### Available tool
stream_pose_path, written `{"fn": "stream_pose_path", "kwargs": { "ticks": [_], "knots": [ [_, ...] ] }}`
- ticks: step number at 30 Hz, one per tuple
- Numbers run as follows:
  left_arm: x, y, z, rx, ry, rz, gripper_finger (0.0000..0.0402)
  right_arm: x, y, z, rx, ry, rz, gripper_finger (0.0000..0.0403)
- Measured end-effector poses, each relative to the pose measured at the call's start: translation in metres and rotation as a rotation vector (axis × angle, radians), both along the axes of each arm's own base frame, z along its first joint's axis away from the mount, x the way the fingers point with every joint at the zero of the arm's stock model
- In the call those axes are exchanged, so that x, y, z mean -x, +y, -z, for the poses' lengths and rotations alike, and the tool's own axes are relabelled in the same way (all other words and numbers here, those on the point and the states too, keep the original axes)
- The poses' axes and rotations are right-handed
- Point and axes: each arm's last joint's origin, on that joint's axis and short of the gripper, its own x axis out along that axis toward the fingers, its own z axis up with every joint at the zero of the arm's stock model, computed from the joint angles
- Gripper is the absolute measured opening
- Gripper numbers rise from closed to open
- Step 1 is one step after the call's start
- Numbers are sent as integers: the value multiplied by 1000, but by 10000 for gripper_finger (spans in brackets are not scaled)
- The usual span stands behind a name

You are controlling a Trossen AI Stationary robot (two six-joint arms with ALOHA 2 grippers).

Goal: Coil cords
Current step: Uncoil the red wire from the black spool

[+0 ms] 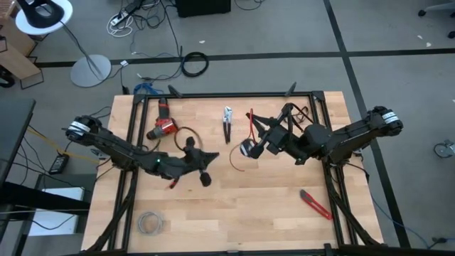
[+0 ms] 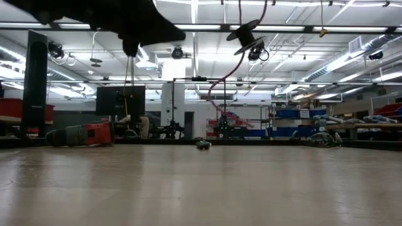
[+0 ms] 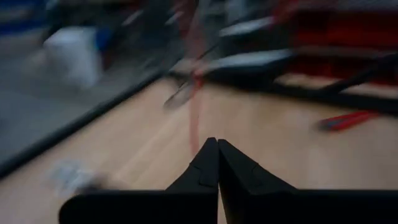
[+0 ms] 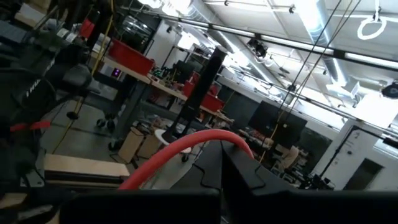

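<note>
Left gripper (image 3: pixel 217 146) pinched fully together over mid-table, nothing visibly between the tips (wrist view is motion-blurred). Right gripper (image 1: pixel 245 148) also clamped tight, raised off the table, and the red cord (image 4: pixel 180 151) arcs out of its fingers. The cord hangs from there and trails onto the wood near table centre (image 1: pixel 240 165). Nearest clutter: grey wire coil (image 1: pixel 148 223) by the front edge, red-handled cutter (image 1: pixel 315 204) front right. Farther back: pliers (image 1: pixel 227 124), red drill (image 1: pixel 163 126) with a black cable loop (image 1: pixel 186 134) beside it, just behind the left arm. Table (image 1: pixel 234 213) framed by dark rails.
</note>
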Motion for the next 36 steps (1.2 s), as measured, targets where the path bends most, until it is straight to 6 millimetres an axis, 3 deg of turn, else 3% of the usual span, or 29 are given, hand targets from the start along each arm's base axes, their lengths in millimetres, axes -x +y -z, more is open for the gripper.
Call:
{"fn": "stream_pose_path", "kwargs": {
  "ticks": [5,11,16,19,24,30,36],
  "knots": [
    [15,4,5,-10,-177,45,41,0,0,0,15,10,4,0],
    [19,5,11,-84,-136,48,140,0,0,0,20,3,-15,0],
    [12,3,-1,-232,-107,50,235,-1,0,-1,5,-17,-47,0],
    [8,2,-6,-348,-44,35,268,-1,-1,-1,6,-19,-51,0],
    [-2,-2,-16,-549,37,36,273,-2,-3,-1,-8,-37,-54,0],
    [-25,-9,-7,-842,193,45,243,-1,-5,-4,-13,-75,-67,0],
    [-46,-12,-7,-869,280,-113,204,-1,-4,-5,-14,-80,-68,0]
  ]
}}
